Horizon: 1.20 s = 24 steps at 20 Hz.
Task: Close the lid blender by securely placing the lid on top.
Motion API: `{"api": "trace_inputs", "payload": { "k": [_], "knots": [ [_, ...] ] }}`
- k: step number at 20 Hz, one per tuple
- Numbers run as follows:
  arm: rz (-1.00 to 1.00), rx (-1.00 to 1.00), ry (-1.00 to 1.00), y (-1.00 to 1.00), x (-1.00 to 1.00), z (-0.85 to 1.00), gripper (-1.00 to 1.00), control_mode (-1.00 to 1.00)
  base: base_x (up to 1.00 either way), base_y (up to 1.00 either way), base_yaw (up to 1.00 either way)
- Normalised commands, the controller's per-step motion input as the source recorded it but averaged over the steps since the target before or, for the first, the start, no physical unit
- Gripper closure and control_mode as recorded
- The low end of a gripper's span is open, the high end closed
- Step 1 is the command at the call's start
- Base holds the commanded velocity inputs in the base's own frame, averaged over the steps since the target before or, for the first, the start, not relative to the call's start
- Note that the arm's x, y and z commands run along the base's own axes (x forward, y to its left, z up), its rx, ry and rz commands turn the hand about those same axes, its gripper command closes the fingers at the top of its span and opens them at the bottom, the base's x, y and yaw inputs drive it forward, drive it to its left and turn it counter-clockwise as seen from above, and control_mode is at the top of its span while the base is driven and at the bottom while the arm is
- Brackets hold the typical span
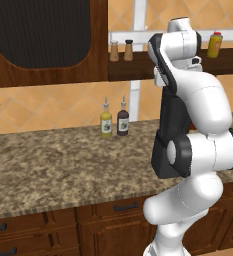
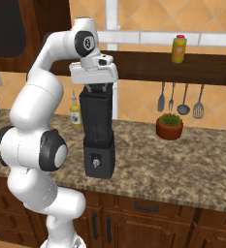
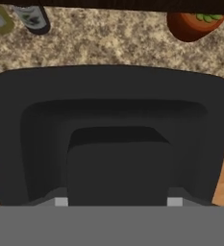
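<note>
The blender (image 2: 98, 138) was seen standing upright on the granite worktop (image 2: 182, 160), close to its front edge, with the small round knob on its base turned toward the front. In the right base view the gripper (image 2: 96, 88) was held directly over the open top of the jar, pointing straight down, its fingers reaching the jar's rim. In the hand view the jar's dark, rounded-square mouth (image 3: 108, 86) was looked into from above, and a flat black piece, taken to be the lid (image 3: 118, 168), was seen low in that view between the finger tips; the jaws were spread wide apart and were clamped on it. Whether the lid already touched the rim could not be told. Toward the back edge of the worktop, two sauce bottles (image 1: 114, 120) were set side by side, well apart from the blender, and a small potted plant (image 2: 169, 126) was placed to the blender's other side. Kitchen utensils (image 2: 180, 100) were hung on the wall above the plant, and a yellow bottle (image 2: 179, 49) was stood on the shelf above.
</note>
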Motion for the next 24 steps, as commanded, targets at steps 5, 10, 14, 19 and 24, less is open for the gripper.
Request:
{"api": "trace_inputs", "payload": {
  "k": [5, 10, 14, 19, 24],
  "knots": [
    [0.0, -0.04, 0.06, 0.0, -0.09, -0.23, 1.0, -1.0, 0.0, 0.0, 0.0],
    [0.0, -0.04, 0.09, 0.0, -0.17, -0.23, 1.0, -1.0, 0.0, 0.0, 0.0],
    [0.0, 0.0, 0.01, 0.0, -0.05, 0.0, 1.0, -1.0, 0.0, 0.0, 0.0],
    [0.0, 0.01, 0.01, -0.09, -0.48, 0.0, 1.0, -1.0, 0.0, 0.0, 0.0],
    [0.0, -0.03, 0.0, 0.0, 0.0, -0.12, 1.0, -1.0, 0.0, 0.0, 0.0]
  ]
}}
